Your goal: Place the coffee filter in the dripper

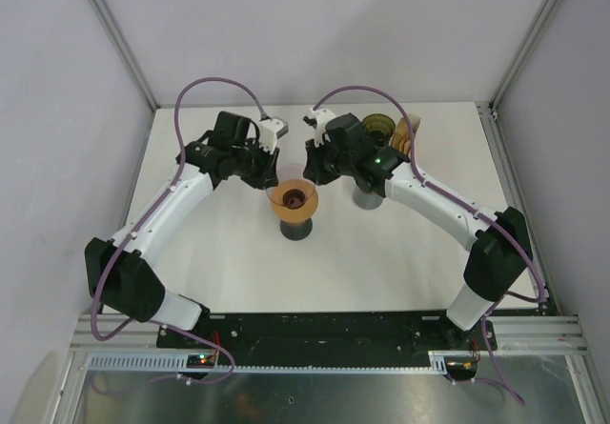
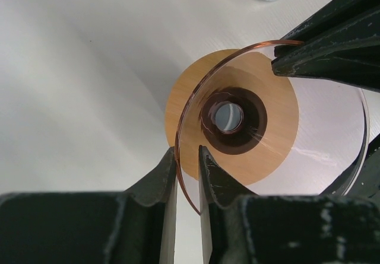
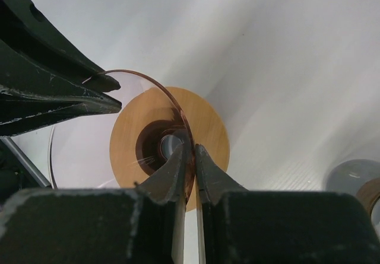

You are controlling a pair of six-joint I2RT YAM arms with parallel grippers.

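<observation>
My left end effector (image 2: pixel 187 178) is clamped on the dripper (image 2: pixel 267 151) rim, and the right end effector (image 3: pixel 191 168) pinches the opposite rim. Only the overhead view shows the tan filter (image 1: pixel 407 138) at the far edge of the counter (image 1: pixel 229 262), with bare surface nearer me.

The left arm (image 1: pixel 162 210) and right arm (image 1: pixel 438 203) share white tube links and bulky black joint housings. A purple cable (image 1: pixel 205 86) loops along each. A small green light (image 1: pixel 378 165) glows on the right wrist. The tapered black fingers (image 2: pixel 155 187) look scuffed
</observation>
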